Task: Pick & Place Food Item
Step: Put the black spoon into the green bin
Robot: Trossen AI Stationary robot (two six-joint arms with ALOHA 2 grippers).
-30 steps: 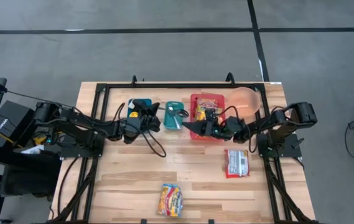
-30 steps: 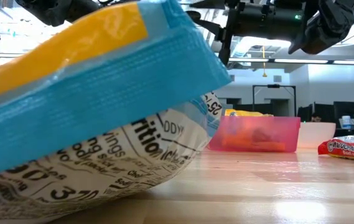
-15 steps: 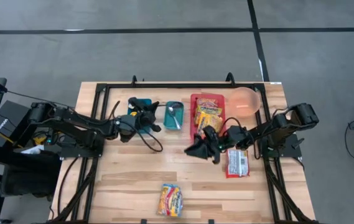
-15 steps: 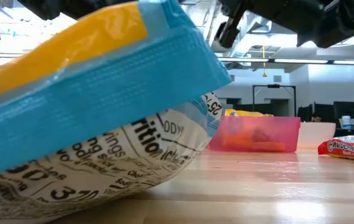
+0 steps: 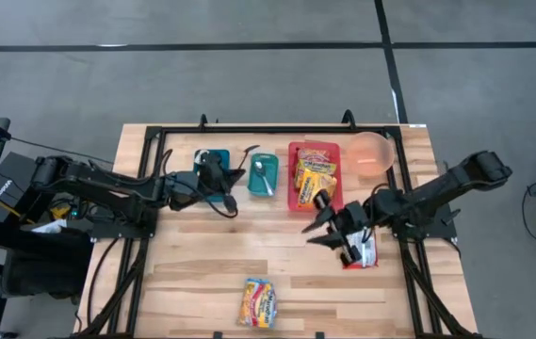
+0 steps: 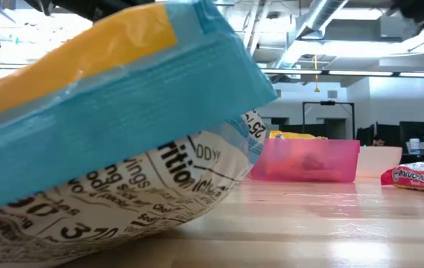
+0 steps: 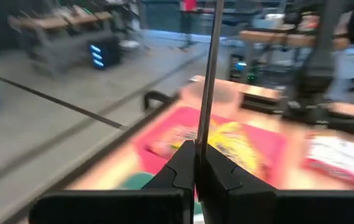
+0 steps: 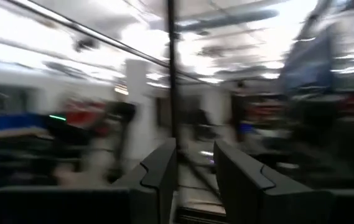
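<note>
A red tray at the table's middle far side holds a yellow food packet. A red-and-white packet lies flat to the right of it. A yellow-and-blue packet lies flat at the near edge and fills the low view. My right gripper hovers open, with nothing in it, beside the red-and-white packet's left end. My left gripper is shut on a thin handle and hangs near the dark teal container.
A teal container with a spoon sits between the dark teal container and the red tray. A pink bowl stands at the far right. A black frame rail runs along the far edge. Bare wood lies at the table's middle and near left.
My right gripper has left the red tray and swung toward the table's near right, rising and rolling over, and now hangs beside the red-and-white packet. My left gripper has rolled about its own line and moved a little toward the near edge. No packet has moved.
</note>
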